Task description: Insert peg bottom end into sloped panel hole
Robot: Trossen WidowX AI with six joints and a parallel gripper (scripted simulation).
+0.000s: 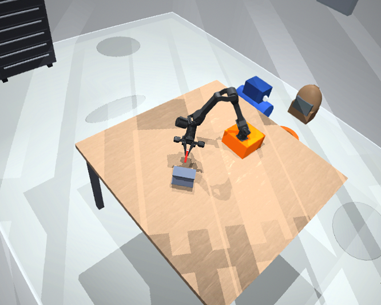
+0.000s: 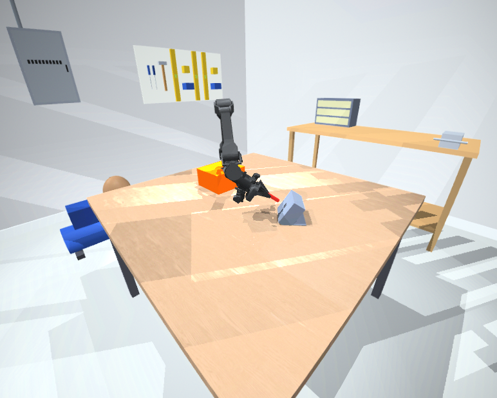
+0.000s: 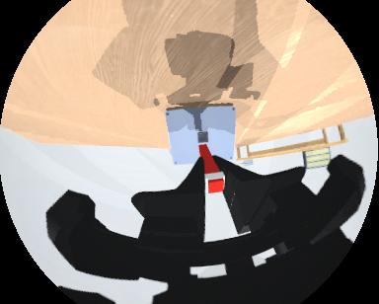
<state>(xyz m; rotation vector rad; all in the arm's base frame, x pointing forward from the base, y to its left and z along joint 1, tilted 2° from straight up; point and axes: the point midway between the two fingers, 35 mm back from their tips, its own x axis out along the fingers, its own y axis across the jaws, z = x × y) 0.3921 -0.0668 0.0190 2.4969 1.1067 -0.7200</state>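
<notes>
My gripper [image 1: 186,154] [image 2: 268,194] [image 3: 207,160] is shut on the red peg [image 1: 186,157] [image 2: 274,198] [image 3: 215,186], which has flat sides and a pale band near its top end. The peg is held tilted, its bottom end pointing down toward the blue-grey sloped panel [image 1: 182,181] [image 2: 293,210] [image 3: 182,142]. A small gap shows between the peg's bottom end and the panel face in the exterior view. The square hole [image 3: 202,137] shows dark in the face, right by the peg's tip in the wrist view. The peg's middle shows red between the fingers.
The arm's base stands on an orange block [image 1: 233,144] [image 2: 206,180], behind the gripper and away from the panel. The wooden table [image 1: 198,205] [image 2: 248,290] carries them all. A workbench [image 2: 385,133] stands beyond the table.
</notes>
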